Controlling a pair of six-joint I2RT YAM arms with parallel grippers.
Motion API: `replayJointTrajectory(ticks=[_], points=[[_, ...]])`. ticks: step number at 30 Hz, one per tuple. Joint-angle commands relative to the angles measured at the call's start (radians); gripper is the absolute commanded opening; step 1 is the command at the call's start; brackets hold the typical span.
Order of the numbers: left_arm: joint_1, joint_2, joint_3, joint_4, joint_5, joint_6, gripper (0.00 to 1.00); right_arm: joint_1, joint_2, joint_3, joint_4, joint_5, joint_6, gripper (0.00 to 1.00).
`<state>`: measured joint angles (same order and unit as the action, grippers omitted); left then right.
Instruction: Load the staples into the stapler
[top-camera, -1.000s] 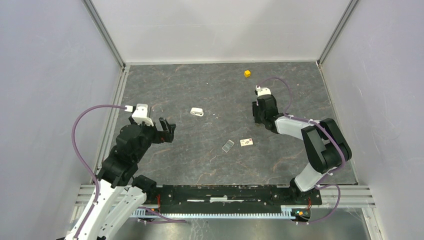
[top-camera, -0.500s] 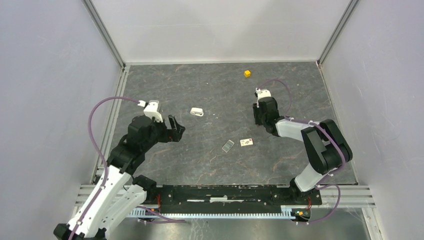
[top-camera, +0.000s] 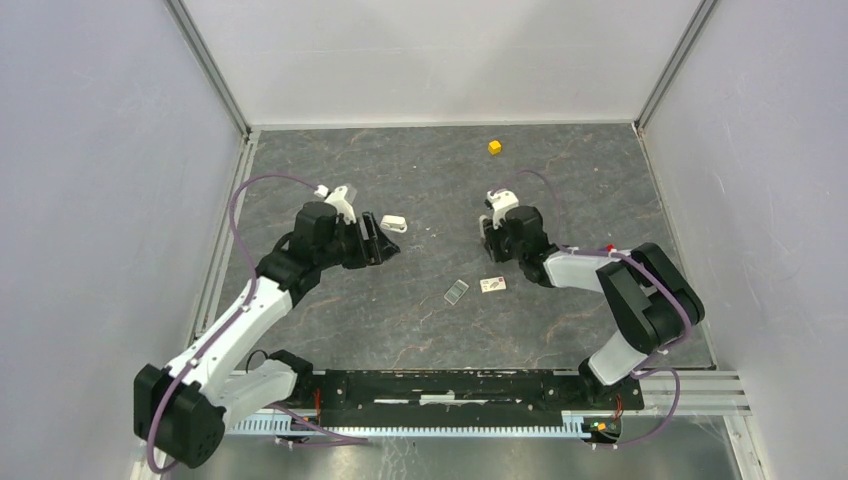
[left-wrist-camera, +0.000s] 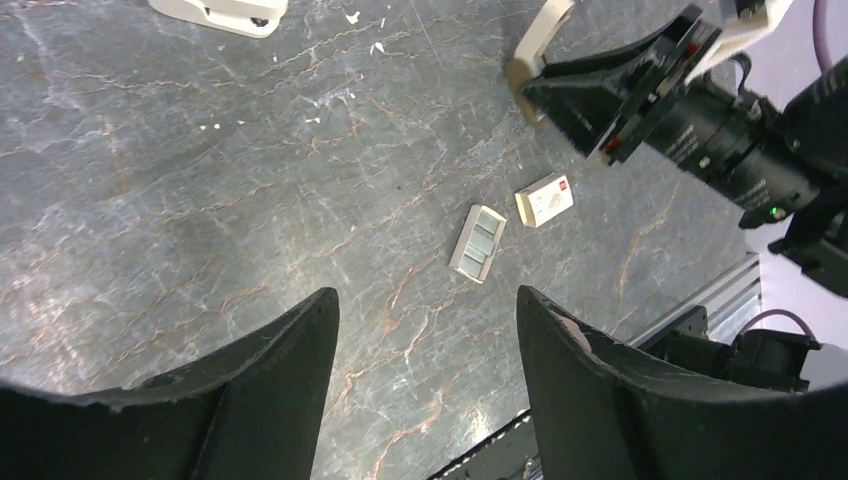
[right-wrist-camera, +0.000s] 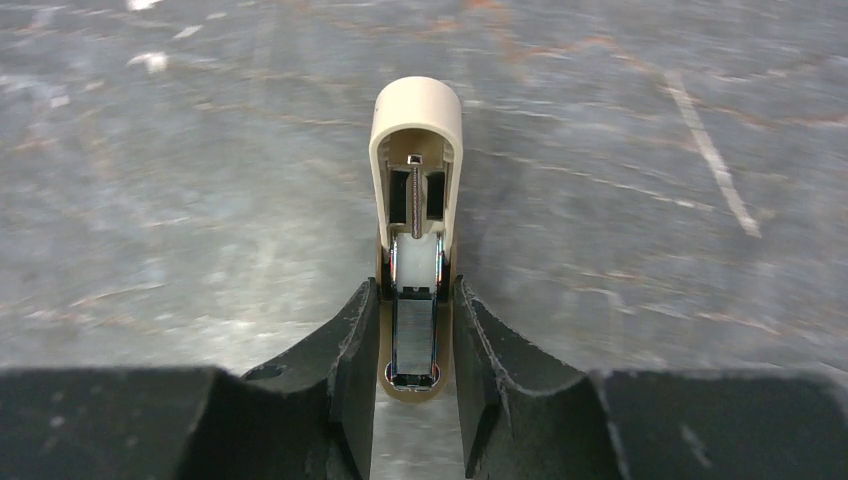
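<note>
The stapler (right-wrist-camera: 417, 120) is cream-white and hinged open, with its metal channel facing the right wrist camera. My right gripper (right-wrist-camera: 416, 285) is shut on its lower arm, just above the table right of centre (top-camera: 492, 236). The left wrist view shows its raised arm (left-wrist-camera: 545, 25) sticking out of that gripper. The staples (top-camera: 456, 291) (left-wrist-camera: 477, 243) are a small silvery block with a pale rim, lying flat in front of the right gripper. My left gripper (top-camera: 382, 244) is open and empty, left of centre, high above the table (left-wrist-camera: 428, 295).
A pale card with dark marks (top-camera: 492, 285) lies right of the staples (left-wrist-camera: 545, 200). A small white plastic object (top-camera: 393, 224) (left-wrist-camera: 220, 10) lies just beyond the left gripper. A yellow cube (top-camera: 494, 147) sits at the back. Metal rails edge the table.
My left arm has reached forward and right, bringing its open gripper up to the small white object. My right gripper has moved left and a little nearer with the stapler.
</note>
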<state>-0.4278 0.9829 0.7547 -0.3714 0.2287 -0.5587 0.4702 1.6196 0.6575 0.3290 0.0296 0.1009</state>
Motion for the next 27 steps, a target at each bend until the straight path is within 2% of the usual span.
replayJointTrajectory(ticks=[1,6,12,16,22,27], points=[[0.003,0.082,0.043,0.126,0.041,-0.064,0.70,0.077,-0.006,-0.007,0.064,-0.091,-0.028,0.26],[0.002,0.197,0.091,0.157,0.004,-0.044,0.64,0.147,0.009,0.002,0.088,-0.072,-0.075,0.27],[0.002,0.377,0.181,0.258,-0.003,-0.043,0.58,0.148,0.028,0.008,0.116,-0.089,-0.118,0.27],[0.001,0.519,0.253,0.300,0.011,-0.038,0.48,0.149,0.021,-0.016,0.147,-0.101,-0.145,0.30],[-0.007,0.664,0.294,0.368,0.054,-0.073,0.47,0.150,0.004,-0.011,0.129,-0.098,-0.151,0.41],[-0.029,0.751,0.329,0.408,0.072,-0.072,0.46,0.148,-0.021,0.002,0.083,-0.073,-0.158,0.44]])
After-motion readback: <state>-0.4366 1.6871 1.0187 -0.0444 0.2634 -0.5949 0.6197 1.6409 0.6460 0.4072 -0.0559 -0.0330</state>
